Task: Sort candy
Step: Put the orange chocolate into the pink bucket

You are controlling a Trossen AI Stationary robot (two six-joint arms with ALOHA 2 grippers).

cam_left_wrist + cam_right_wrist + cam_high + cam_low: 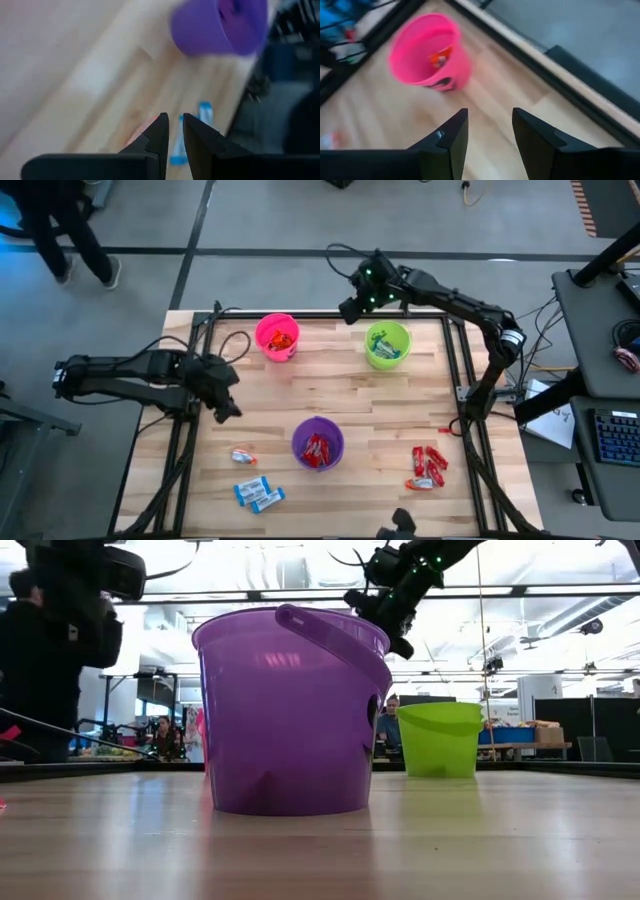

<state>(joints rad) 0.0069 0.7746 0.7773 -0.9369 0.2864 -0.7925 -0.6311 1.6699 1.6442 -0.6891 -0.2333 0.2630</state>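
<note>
In the left wrist view the purple cup [220, 25] was smeared and cut by the frame's edge, and the blue-and-white candies [192, 134] sat partly behind the left gripper's fingers [157, 137]. The pink cup [430, 52] blurred; its contents [440, 57] were unreadable.
</note>
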